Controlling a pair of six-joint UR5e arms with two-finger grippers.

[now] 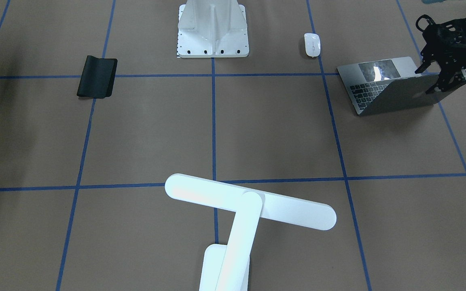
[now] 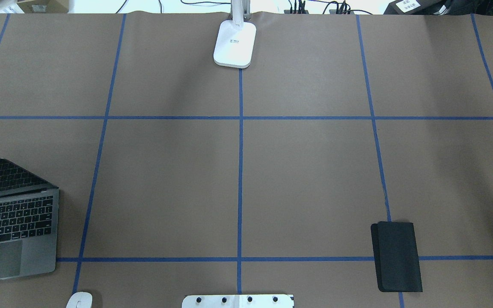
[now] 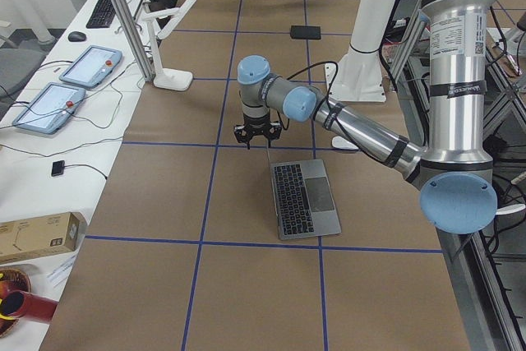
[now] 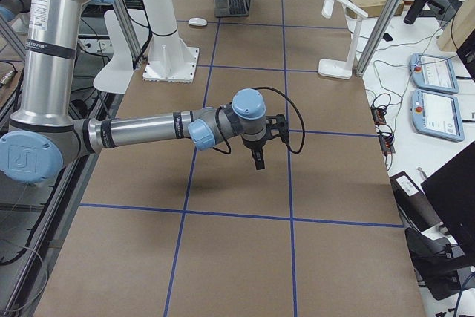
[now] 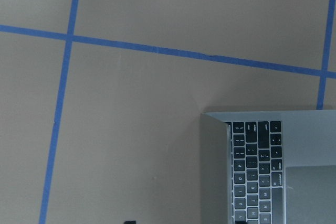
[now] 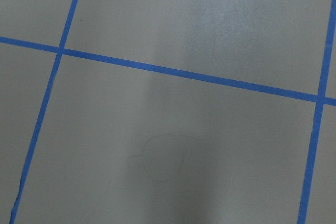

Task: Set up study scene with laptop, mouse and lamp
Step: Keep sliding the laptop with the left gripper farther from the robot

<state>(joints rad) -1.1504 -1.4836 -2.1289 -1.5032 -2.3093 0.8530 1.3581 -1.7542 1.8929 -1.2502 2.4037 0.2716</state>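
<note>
The grey laptop (image 1: 395, 87) stands open at the robot's left end of the table; it also shows in the overhead view (image 2: 13, 226) and the left wrist view (image 5: 262, 166). My left gripper (image 1: 424, 81) hovers above the lid's top edge, open and holding nothing. The white mouse (image 1: 312, 44) lies near the pedestal, beside the laptop (image 2: 79, 300). The white lamp (image 1: 249, 206) stands at the far middle edge, its base (image 2: 235, 42) on the table. My right gripper (image 4: 257, 159) hangs over bare table; it is open.
A flat black mouse pad (image 1: 97, 76) lies on the robot's right side (image 2: 396, 256). The white bolted pedestal (image 1: 212, 30) stands at the robot's edge. Blue tape lines grid the brown table.
</note>
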